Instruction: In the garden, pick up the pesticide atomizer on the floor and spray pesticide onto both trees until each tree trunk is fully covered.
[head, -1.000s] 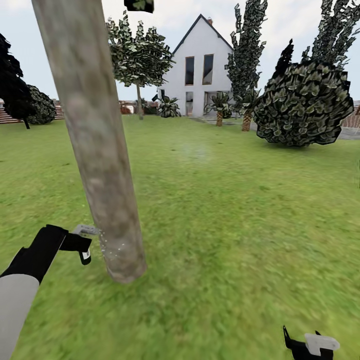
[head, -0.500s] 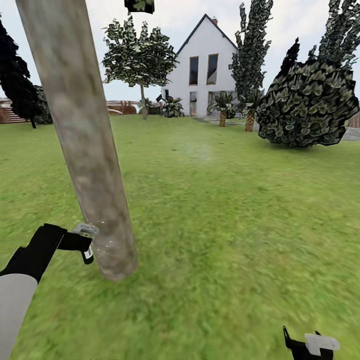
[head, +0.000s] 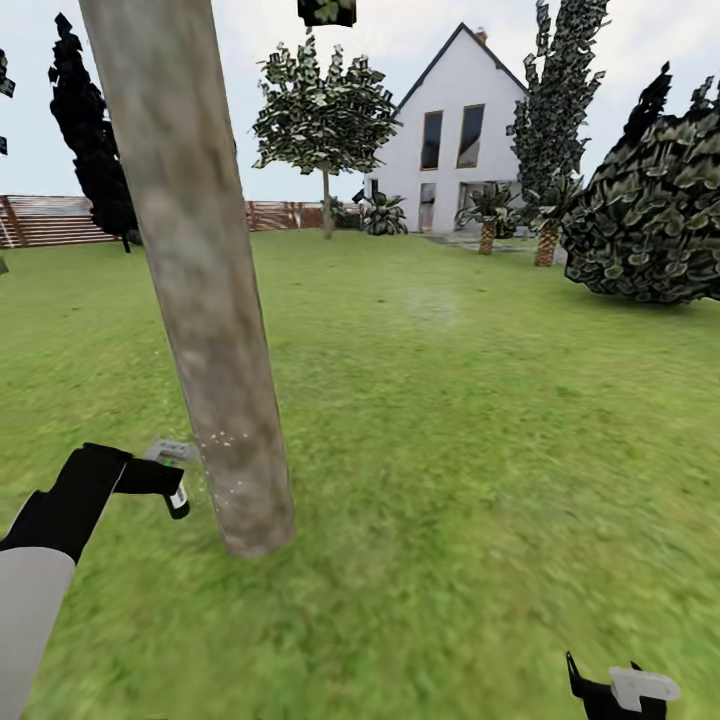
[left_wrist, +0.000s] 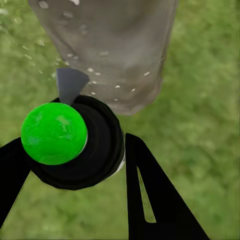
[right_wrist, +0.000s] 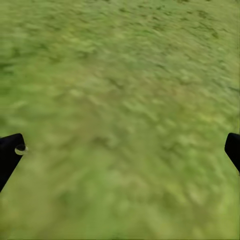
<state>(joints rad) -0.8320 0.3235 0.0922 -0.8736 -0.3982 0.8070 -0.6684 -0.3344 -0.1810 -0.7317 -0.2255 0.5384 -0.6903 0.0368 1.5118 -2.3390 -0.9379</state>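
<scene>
Pesticide atomizer (left_wrist: 70, 140) sits clamped between our left gripper (head: 170, 480) fingers, nozzle aimed at the tree trunk (head: 205, 300) just beside it at 10 o'clock. White droplets (head: 225, 440) speckle the lower bark. Our right gripper (head: 620, 690) hangs at 5 o'clock over the grass lawn (head: 480, 420), fingers spread wide and holding nothing.

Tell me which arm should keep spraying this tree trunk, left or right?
Left. The left gripper holds the atomizer right beside the tree trunk, nozzle toward the bark. The right gripper is open and empty over grass, well away from the trunk.
</scene>
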